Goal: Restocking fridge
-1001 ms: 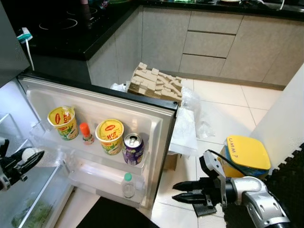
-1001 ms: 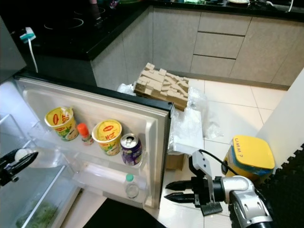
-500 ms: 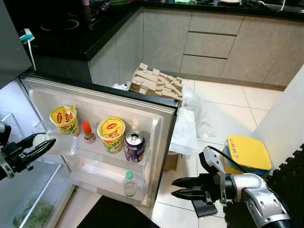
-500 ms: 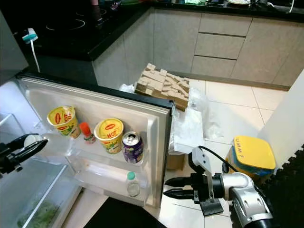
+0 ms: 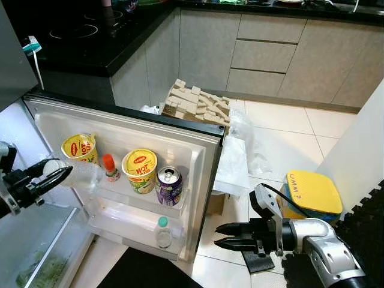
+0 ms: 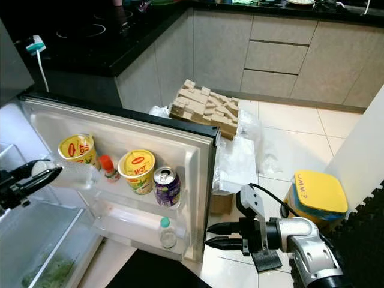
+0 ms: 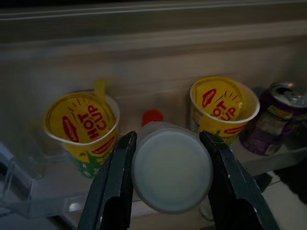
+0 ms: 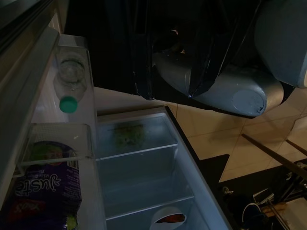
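Head camera first: the fridge door (image 5: pixel 198 162) stands open, and its upper shelf (image 5: pixel 120 192) carries a yellow noodle cup (image 5: pixel 79 148) at the hinge end, a small red-capped bottle (image 5: pixel 108 167), a second noodle cup (image 5: pixel 140 170) and a purple can (image 5: pixel 169 186) toward the door's free edge. A green-capped bottle (image 5: pixel 161 233) lies in the lower door shelf. The left gripper (image 5: pixel 53 178) is up at the hinge end of that upper shelf, jaws clamped on a clear bottle with a white lid (image 5: pixel 75 173), just in front of the first noodle cup. The right gripper (image 5: pixel 223 236) hangs low over the tiled floor (image 5: pixel 282 129) past the door's free edge, jaws slightly apart and holding nothing. A yellow-lidded container (image 5: pixel 312 193) sits on the floor beside that arm, and a cardboard insert (image 5: pixel 197 103) lies behind the door.

Left wrist view: both fingers (image 7: pixel 113 187) press the white lid's sides, noodle cups either side behind it, red cap between.

Right wrist view: dark; the fingers (image 8: pixel 142 57) stand apart, pointing along the door shelves toward the fridge drawer (image 8: pixel 139 143).
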{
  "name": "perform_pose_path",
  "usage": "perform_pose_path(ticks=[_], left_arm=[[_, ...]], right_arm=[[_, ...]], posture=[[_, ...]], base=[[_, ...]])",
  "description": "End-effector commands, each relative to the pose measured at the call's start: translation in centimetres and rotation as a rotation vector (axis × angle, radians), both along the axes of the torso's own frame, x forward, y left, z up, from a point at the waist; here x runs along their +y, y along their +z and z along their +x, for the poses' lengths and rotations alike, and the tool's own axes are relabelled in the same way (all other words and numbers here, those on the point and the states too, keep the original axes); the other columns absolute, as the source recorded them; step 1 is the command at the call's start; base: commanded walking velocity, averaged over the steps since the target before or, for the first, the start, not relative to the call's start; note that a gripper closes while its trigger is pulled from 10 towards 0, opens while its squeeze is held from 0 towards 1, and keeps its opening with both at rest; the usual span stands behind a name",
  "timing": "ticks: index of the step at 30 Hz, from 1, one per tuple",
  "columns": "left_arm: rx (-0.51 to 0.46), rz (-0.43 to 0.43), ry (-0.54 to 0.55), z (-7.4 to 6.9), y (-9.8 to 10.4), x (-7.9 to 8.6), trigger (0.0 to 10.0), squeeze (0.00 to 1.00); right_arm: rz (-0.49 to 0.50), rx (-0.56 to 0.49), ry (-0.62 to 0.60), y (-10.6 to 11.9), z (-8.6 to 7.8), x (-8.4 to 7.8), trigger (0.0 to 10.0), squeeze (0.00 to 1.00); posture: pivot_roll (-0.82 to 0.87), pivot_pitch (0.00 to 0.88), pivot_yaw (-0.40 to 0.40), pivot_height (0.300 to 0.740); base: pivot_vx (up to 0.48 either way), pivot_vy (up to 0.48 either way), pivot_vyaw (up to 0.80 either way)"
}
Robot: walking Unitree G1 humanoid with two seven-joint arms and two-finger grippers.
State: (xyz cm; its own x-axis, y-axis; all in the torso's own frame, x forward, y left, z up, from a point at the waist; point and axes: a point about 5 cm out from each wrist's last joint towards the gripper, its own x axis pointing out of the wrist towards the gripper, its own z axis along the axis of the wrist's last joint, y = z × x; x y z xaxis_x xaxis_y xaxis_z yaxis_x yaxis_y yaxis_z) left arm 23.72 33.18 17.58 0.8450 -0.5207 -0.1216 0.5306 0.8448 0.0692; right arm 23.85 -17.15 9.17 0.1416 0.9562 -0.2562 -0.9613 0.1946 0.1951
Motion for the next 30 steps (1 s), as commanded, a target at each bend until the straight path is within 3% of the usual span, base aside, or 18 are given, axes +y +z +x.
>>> perform_pose_path(ticks=[1,13,30], left_arm=[[-0.014,0.066,-0.001,0.2,1.2,0.4,10.0,0.0],[-0.043,0.115,0.068,1.6,1.0,0.2,10.0,0.0],[-0.06,0.113,0.091,3.4,-0.1,-1.2,10.0,0.0]], right_arm=[[0.007,-0.016,0.0,0.4,0.1,0.1,10.0,0.0],[0.008,-0.026,-0.008,0.5,0.2,0.1,10.0,0.0],[0.01,-0.037,-0.011,0.7,0.2,0.3,10.0,0.0]], posture=[[-0.04,0.0,0.015,0.74],[-0.04,0.0,0.016,0.74],[-0.05,0.0,0.019,0.74]], base=[[0.0,0.0,0.0],[0.0,0.0,0.0],[0.0,0.0,0.0]])
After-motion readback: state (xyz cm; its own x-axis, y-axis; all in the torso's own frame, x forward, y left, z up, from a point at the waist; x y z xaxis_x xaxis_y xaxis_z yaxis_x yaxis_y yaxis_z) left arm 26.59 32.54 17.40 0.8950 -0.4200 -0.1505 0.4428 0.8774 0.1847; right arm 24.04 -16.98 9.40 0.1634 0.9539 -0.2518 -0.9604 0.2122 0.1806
